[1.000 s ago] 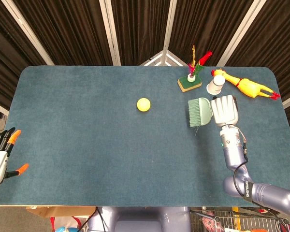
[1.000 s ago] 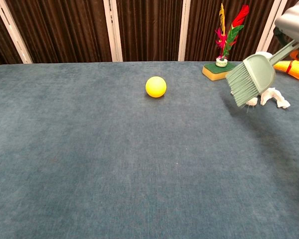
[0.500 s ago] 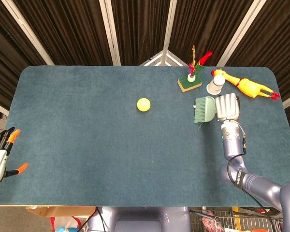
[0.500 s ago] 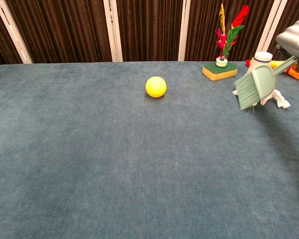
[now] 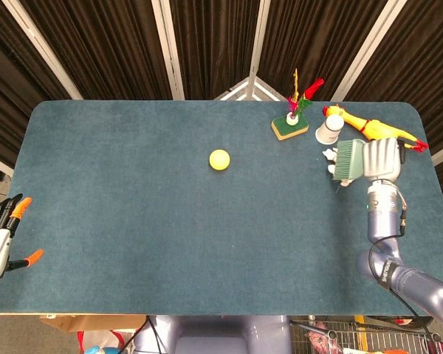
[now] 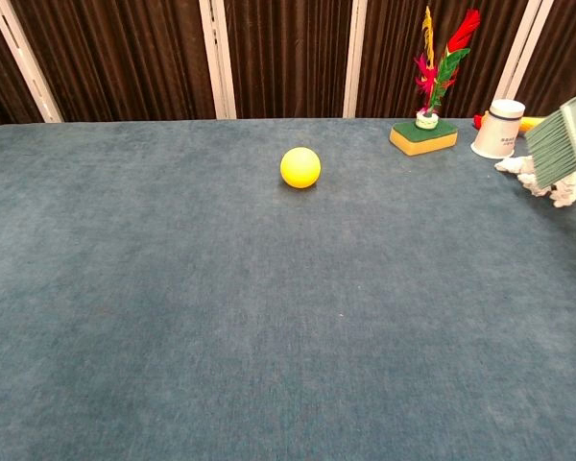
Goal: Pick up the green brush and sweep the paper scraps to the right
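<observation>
Already the right hand [image 5: 382, 158], fingers wrapped on the green brush [image 5: 348, 161], has the paper scraps [image 6: 547, 181] far right; little remains.

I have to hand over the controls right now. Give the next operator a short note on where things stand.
Right hand grips the green brush, bristles at the paper scraps near the table's right end, beside the white cup.
Left hand is open, idle at the table's left edge.
Done: brush picked up; scraps are well toward the right side.
Left: judge whether they sit far enough right; one more short sweep may help, keeping clear of the cup and rubber chicken.
</observation>
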Action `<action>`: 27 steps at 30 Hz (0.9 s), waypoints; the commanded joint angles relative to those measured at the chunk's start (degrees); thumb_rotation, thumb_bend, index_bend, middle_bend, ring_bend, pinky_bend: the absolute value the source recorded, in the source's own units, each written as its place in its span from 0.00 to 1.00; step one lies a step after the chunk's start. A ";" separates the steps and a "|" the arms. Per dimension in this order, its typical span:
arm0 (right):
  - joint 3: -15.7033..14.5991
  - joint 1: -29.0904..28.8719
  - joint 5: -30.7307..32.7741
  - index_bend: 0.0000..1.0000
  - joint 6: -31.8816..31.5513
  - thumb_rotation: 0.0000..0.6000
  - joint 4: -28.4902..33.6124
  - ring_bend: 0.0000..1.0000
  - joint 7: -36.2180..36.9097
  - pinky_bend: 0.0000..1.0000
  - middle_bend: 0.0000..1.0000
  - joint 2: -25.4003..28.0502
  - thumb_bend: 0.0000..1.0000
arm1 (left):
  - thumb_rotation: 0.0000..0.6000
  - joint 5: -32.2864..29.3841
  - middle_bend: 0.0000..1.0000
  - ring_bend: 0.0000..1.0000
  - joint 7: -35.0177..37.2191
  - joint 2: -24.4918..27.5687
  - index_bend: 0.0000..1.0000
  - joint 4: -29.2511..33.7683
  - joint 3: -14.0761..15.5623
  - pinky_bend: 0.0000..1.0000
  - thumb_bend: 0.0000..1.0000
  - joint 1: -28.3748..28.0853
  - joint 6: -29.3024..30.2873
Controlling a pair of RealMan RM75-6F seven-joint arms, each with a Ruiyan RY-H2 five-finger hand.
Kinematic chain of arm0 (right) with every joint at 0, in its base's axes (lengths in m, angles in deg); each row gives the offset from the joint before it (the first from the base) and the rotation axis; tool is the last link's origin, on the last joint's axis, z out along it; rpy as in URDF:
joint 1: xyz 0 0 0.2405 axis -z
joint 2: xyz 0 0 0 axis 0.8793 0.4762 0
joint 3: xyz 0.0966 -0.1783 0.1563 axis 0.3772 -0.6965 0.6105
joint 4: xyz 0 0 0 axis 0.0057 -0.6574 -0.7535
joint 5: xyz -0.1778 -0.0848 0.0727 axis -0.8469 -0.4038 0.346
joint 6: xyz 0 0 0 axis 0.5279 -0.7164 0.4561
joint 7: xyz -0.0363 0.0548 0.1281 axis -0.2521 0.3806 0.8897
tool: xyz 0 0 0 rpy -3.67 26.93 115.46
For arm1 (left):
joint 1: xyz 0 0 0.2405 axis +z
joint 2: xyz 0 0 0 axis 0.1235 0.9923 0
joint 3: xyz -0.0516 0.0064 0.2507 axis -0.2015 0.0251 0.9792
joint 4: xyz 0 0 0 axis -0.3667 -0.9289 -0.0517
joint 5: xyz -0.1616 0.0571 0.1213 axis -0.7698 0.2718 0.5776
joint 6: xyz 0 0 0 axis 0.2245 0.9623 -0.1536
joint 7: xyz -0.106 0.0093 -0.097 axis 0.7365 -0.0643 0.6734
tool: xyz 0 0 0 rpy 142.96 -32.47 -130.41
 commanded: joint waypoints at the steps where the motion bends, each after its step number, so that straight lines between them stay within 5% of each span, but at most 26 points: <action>1: -0.11 1.36 -0.13 0.74 -2.80 1.00 4.16 0.94 -1.41 0.82 0.92 3.27 0.64 | 1.00 0.27 0.00 0.00 -0.11 -0.10 0.00 0.01 0.05 0.00 0.01 0.07 0.26; 15: 0.01 8.73 -8.88 0.74 -10.90 1.00 39.80 0.94 10.66 0.82 0.92 18.73 0.64 | 1.00 1.13 0.00 0.00 -1.37 -0.91 0.00 -0.16 0.33 0.00 0.01 0.56 1.53; 27: -7.20 12.86 -15.13 0.74 -9.84 1.00 46.26 0.94 14.25 0.82 0.92 12.02 0.64 | 1.00 0.85 0.00 0.00 -1.30 -1.39 0.00 -0.42 -0.01 0.00 0.01 0.70 1.98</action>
